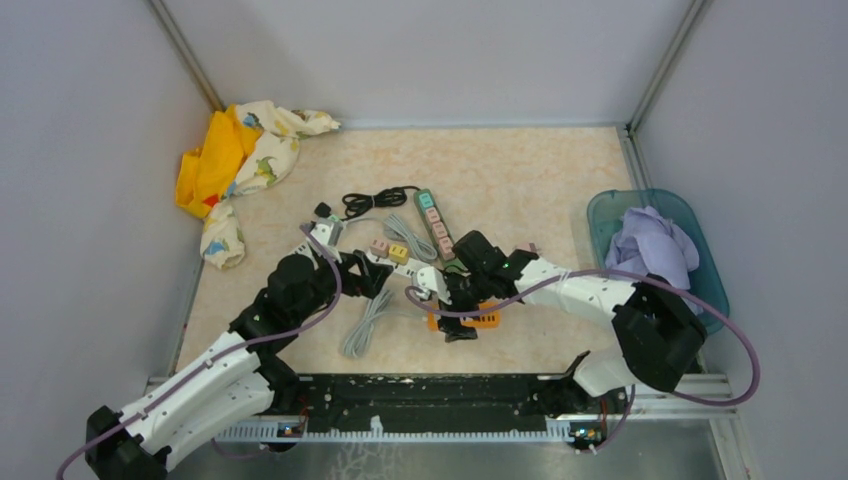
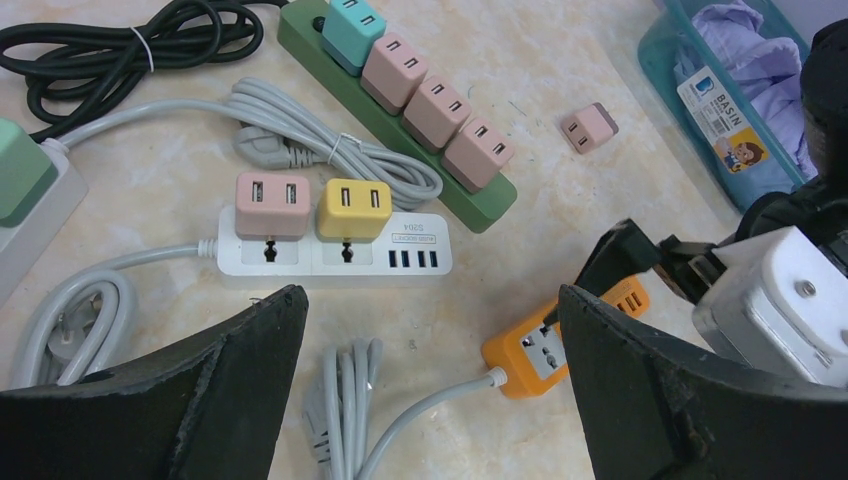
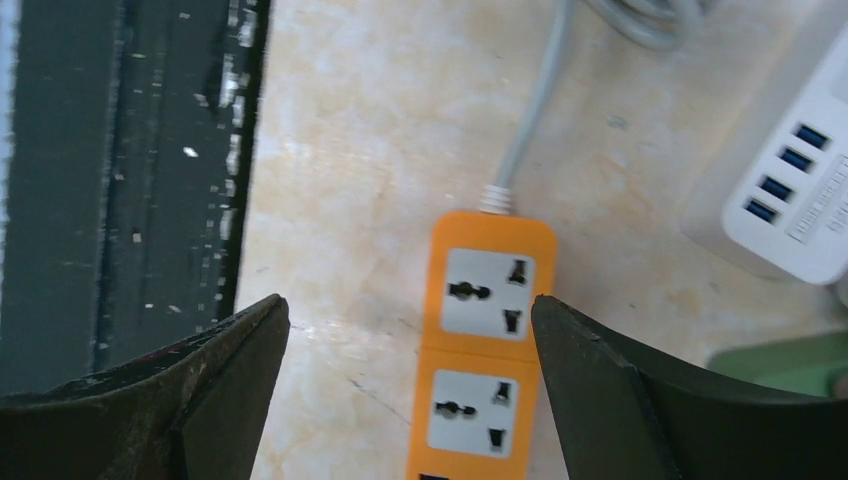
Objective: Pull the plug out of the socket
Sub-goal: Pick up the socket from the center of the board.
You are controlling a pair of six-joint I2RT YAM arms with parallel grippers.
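Observation:
A white power strip (image 2: 335, 255) lies on the table with a pink plug (image 2: 272, 203) and a yellow plug (image 2: 353, 207) seated in it; it also shows in the top view (image 1: 400, 262). My left gripper (image 2: 430, 330) is open and empty, hovering just short of it over a coiled grey cable (image 2: 345, 400). My right gripper (image 3: 410, 340) is open and empty, low over an orange power strip (image 3: 485, 340) whose sockets are bare. In the top view the left gripper (image 1: 375, 275) and right gripper (image 1: 458, 318) are close together.
A green power strip (image 2: 490, 205) carries a teal plug (image 2: 352, 30) and three pink plugs. A loose pink plug (image 2: 588, 128) lies by it. Another white strip with a green plug (image 2: 20, 170) is at left. A blue basin (image 1: 600, 215) holds cloth; a yellow cloth (image 1: 215, 160) is far left.

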